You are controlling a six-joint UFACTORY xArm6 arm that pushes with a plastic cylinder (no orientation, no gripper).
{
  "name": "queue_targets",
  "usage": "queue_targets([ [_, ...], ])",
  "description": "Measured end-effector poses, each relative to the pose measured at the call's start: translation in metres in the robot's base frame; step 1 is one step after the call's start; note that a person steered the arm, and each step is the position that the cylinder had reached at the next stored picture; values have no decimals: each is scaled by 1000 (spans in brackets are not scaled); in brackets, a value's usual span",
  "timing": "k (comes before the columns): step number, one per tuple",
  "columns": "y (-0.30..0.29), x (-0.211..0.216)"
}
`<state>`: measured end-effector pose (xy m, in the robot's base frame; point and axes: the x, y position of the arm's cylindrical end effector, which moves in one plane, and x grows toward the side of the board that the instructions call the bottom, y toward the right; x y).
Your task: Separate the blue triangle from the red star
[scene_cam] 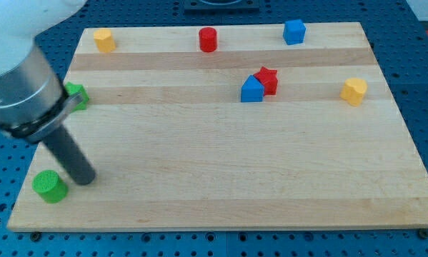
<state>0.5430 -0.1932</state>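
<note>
Clearly the approach is in hand: the blue triangle [251,90] sits touching the red star [267,80], right of the board's centre. The arm leans in from the view's top left, my tip [86,178] just beside the green cylinder [50,186], well apart from the pair. With no jaws, it next needs a long crossing rightward, then a wedge between them.

This was a lab or robotics test bench: a pale wooden board [221,171] lay on a blue perforated metal base [424,86] with regular holes, small coloured toy blocks scattered on it, and a robot arm [21,78] above.
</note>
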Motion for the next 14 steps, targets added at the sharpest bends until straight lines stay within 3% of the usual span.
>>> queue_targets([
  [1,63,-43],
  [3,82,-58],
  [6,82,-183],
  [7,102,-220],
  [8,161,-236],
  [9,207,-227],
  [11,265,-171],
  [14,277,-82],
])
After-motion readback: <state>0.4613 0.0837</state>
